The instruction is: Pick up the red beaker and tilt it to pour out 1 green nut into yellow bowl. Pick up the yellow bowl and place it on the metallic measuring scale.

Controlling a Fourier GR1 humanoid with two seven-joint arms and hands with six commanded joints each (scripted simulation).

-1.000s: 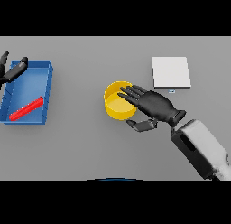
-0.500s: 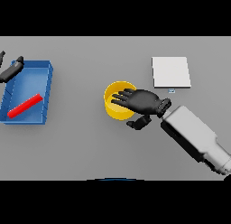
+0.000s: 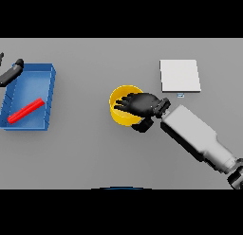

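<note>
My right hand (image 3: 138, 105) lies over the yellow bowl (image 3: 118, 108) mid-table, fingers spread across its rim, thumb outside, not yet clamped. I'd pinch the near wall firmly, then lift level toward the measuring scale (image 3: 179, 76) at the far right.

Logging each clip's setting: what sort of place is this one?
Probably a lab-style bench: a plain grey table with a metallic measuring scale, a blue tray holding a red beaker, and a yellow bowl.

Grey table (image 3: 85, 158), blue tray (image 3: 50, 82) at left, yellow bowl (image 3: 118, 116) mid-table, metallic scale (image 3: 179, 75) at right
</note>
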